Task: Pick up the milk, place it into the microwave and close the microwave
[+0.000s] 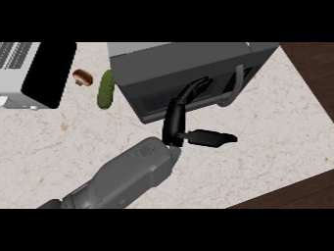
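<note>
- While coming in from the lower left edge of the head view, lying slantwise over the pale marbled counter, as a grey forearm ending in the left hand.
- Stretching the fingers nearly straight, uncurled and gripping nothing, with the tips touching the dark front face of the microwave.
- Sticking the thumb out sideways to the right, apart from the fingers and hanging over bare counter.
- Standing near the counter's far edge, at a slight angle, with the front face looking flush with the body as far as can be told.
- Curving down the front face just to the right of the fingertips, apart from them, as a light grey handle.
- Not showing the milk anywhere; being unable to tell whether it is sitting inside the microwave.
- Lying on the counter just left of the microwave, as a green cucumber, with a small brown and white item beside it.
- Occupying the far left corner, as a white appliance with a black panel.
</note>
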### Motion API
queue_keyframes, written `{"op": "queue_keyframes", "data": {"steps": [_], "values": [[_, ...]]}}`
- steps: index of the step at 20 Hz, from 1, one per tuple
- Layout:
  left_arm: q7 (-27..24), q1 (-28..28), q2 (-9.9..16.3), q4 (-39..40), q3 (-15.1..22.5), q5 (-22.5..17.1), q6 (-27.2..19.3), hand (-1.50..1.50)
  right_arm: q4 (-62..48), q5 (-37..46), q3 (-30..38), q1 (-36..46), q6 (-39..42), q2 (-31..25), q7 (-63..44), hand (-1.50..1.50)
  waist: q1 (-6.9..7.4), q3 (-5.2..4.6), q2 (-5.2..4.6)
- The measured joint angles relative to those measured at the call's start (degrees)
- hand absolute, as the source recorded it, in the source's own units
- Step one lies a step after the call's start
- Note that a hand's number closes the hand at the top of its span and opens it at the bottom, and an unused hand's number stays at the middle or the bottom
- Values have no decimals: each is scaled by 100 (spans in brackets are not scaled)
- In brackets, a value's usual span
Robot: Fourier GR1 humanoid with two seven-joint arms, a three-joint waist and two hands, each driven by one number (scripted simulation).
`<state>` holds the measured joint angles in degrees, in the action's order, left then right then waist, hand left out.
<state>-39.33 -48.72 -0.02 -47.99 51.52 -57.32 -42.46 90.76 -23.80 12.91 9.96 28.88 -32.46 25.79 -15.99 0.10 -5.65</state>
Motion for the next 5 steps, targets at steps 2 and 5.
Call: {"op": "queue_keyframes", "data": {"steps": [2, 5], "values": [[-53, -4, 0, 17, 6, -46, 9, -150, -103, -119, 17, 62, 79, -28, -40, -150, -8, 0, -1], [-135, -4, 1, 46, 17, -110, 21, -150, -252, -300, 51, 153, 218, -91, -98, -150, -35, 1, 2]]}}
